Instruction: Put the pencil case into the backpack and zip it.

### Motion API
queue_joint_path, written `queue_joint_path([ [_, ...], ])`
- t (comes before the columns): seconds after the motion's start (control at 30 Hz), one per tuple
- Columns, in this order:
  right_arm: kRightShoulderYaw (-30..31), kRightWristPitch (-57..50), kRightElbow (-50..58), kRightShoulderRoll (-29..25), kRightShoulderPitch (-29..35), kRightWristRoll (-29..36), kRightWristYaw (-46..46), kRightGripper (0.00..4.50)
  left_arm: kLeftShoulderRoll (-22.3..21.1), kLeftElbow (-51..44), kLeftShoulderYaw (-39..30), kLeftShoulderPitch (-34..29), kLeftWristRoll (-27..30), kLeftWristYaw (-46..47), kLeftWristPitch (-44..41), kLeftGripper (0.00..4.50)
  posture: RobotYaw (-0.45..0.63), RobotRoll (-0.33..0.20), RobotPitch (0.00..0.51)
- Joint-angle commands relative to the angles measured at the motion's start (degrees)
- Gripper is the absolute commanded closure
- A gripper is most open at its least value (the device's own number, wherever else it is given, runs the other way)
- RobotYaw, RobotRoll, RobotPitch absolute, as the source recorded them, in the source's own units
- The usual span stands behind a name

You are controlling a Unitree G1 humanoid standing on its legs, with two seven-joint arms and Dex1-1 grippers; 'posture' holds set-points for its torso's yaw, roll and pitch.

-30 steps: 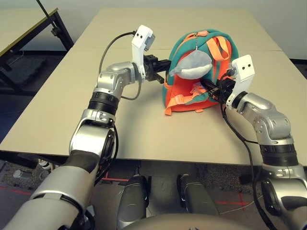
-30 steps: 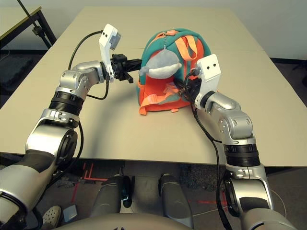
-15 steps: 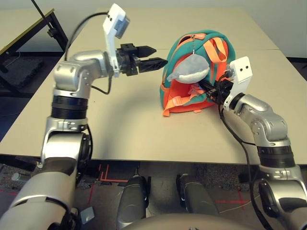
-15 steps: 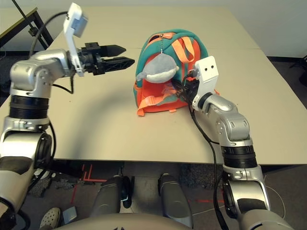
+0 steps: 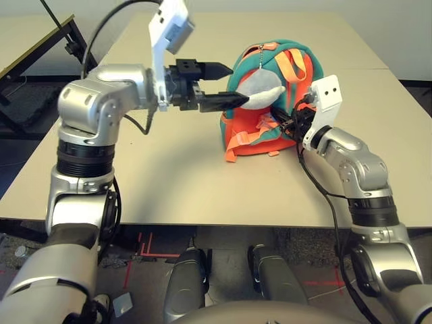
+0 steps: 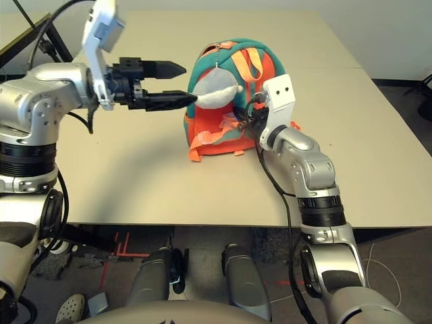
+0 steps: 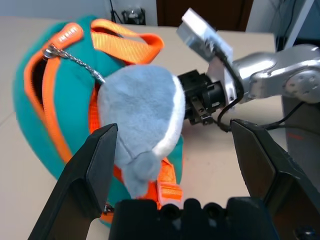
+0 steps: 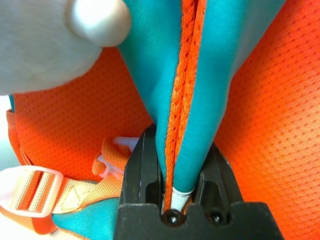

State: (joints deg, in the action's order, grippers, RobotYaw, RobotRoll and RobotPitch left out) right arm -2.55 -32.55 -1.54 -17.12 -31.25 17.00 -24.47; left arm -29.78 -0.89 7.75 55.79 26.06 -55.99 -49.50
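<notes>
I see my right claw pinching the backpack's teal strap. My left claw hangs wide open beside the backpack's plush charm

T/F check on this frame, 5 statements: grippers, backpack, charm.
1. The left gripper is open and holds nothing. True.
2. The right gripper is open, clear of the backpack. False: it is shut on a teal strap of the backpack.
3. The backpack stands upright on the table. True.
4. The grey plush charm lies on the table beside the backpack. False: it hangs from a chain against the backpack.
5. The pencil case lies on the table in front of the backpack. False: no pencil case lies there.
</notes>
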Motion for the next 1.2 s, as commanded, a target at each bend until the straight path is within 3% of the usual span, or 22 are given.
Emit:
queue_joint_path([
  [0.03,1.1,-0.3,-1.4,0.5,0.0,-0.7,0.1,3.94,1.0,3.2,2.6,1.0,-3.8,2.0,3.0,0.0,-0.17,0.0,0.105],
  [0.7,1.1,-0.3,-1.1,0.9,0.6,-1.0,0.2,3.94,8.4,13.5,6.4,1.4,-12.3,5.3,10.3,0.0,-0.18,0.0,0.106],
  [0.8,1.0,-0.2,-1.1,0.9,0.6,-1.0,0.2,3.94,8.9,14.2,6.0,1.2,-12.7,5.5,10.5,0.64,-0.18,0.0,0.105],
  [1.07,1.0,-0.2,-1.2,0.9,0.7,-1.1,0.1,3.94,9.7,14.3,5.0,1.1,-12.3,5.7,10.4,3.64,-0.18,0.0,0.107],
  [1.13,1.1,-0.1,-1.3,0.9,0.6,-1.1,0.0,3.94,9.6,14.1,4.9,1.1,-12.3,5.6,10.3,4.11,-0.18,0.0,0.107],
  [1.2,1.1,-0.1,-1.4,0.9,0.6,-1.1,-0.1,3.94,9.6,13.3,4.2,1.2,-11.6,5.5,9.7,4.22,-0.18,0.0,0.107],
])
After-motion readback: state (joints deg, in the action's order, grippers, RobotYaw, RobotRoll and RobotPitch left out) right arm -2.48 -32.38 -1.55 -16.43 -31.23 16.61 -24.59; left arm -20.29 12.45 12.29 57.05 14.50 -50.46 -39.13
